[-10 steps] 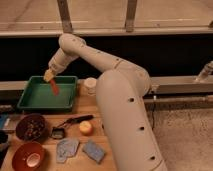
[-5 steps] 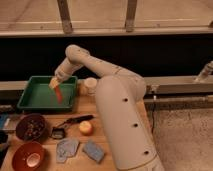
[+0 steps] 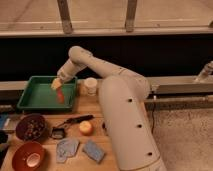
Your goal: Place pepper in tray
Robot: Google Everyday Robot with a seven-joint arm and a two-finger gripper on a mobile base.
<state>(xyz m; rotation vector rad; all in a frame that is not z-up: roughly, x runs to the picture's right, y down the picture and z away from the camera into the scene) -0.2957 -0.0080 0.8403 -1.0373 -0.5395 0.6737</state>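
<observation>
The green tray (image 3: pixel 35 97) sits at the back left of the wooden table. My gripper (image 3: pixel 56 85) hangs over the tray's right half, reaching in from the arm on the right. It is opening to release the slim red-orange pepper (image 3: pixel 60 95). The pepper is point-down below the gripper, with its lower end close to or touching the tray floor near the right wall. I cannot tell whether the tip rests on the floor.
A white cup (image 3: pixel 90 85) stands just right of the tray. In front are a dark bowl with dark contents (image 3: pixel 31 127), a red bowl (image 3: pixel 28 156), a black-handled tool (image 3: pixel 70 122), a round orange fruit (image 3: pixel 86 128) and two grey-blue pads (image 3: pixel 66 148) (image 3: pixel 94 150).
My gripper has moved right and down over the tray with the pepper in it. The pepper is now lower, near the tray floor at the right side.
</observation>
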